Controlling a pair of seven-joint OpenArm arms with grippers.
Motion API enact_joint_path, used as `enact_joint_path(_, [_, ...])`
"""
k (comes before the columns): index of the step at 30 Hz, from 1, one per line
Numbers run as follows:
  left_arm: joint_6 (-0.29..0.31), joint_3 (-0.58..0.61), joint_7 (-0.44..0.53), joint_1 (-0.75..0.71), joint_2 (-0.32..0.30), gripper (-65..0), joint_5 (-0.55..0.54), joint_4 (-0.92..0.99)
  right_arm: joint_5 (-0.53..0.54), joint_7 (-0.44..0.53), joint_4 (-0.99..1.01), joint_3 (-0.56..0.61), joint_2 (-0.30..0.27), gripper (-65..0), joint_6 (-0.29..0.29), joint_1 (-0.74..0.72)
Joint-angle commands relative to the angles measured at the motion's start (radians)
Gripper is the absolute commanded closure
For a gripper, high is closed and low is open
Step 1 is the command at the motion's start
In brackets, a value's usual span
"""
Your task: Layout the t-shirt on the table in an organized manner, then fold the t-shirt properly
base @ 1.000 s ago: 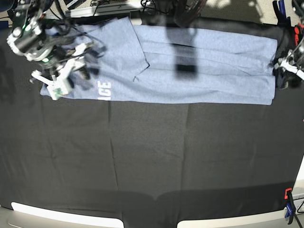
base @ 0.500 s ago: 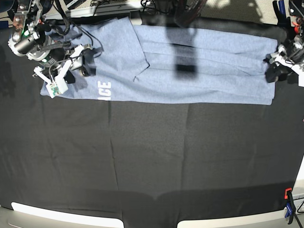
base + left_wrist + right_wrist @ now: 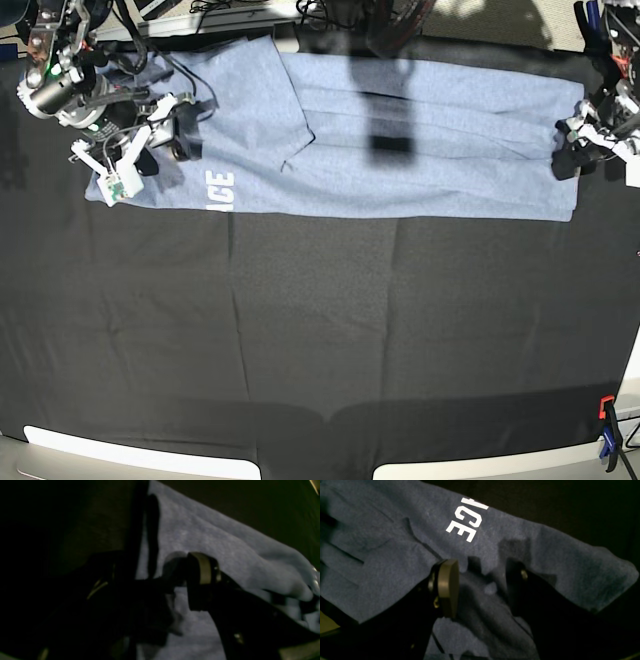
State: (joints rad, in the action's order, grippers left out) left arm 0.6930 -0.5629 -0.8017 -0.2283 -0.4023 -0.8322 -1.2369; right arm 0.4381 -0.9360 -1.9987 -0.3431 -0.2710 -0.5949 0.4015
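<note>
the t-shirt (image 3: 400, 140) lies as a long, narrow folded band along the far edge of the table (image 3: 320, 330), lettering showing near its right-arm end, so i judge the lengthwise folds done and the crosswise folds still left; no containers appear in any view. my right gripper (image 3: 482, 590) hangs over the shirt just beside the lettering, fingers spread and holding nothing. my left gripper (image 3: 172, 585) sits at the shirt's opposite end, and in that dark view i cannot tell whether its fingers pinch the cloth.
</note>
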Motion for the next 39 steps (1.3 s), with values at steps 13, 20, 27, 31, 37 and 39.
enact_joint_path(13, [0.005, 0.002, -0.125, -0.022, -0.011, 0.0, -0.078, -0.006, 0.012, 0.023, -0.017, -0.006, -0.009, -29.3, -0.003, -0.008])
enact_joint_path(20, [0.005, 0.001, 0.062, -0.02, -0.022, 0.0, 0.062, -0.006, 0.011, 0.027, -0.017, -0.006, -0.009, -29.3, -0.003, -0.008])
enact_joint_path(27, [-0.171, 0.001, 0.2, -0.016, -0.082, 0.0, 0.25, -0.036, 0.011, 0.039, -0.017, -0.006, -0.009, -29.3, -0.004, -0.048])
enact_joint_path(31, [-0.274, 0.001, 0.185, -0.023, -0.092, 0.0, 0.357, -0.141, 0.011, 0.039, -0.017, -0.006, -0.009, -29.3, -0.004, -0.088])
enact_joint_path(37, [-0.405, 0.001, 0.092, -0.116, -0.062, 0.0, 0.36, -0.457, 0.011, 0.041, -0.017, -0.006, -0.009, -29.3, -0.004, -0.111])
enact_joint_path(39, [-0.409, 0.001, 0.066, -0.158, -0.015, 0.0, 0.357, -0.579, 0.011, 0.042, -0.017, -0.006, -0.009, -29.3, -0.004, -0.111])
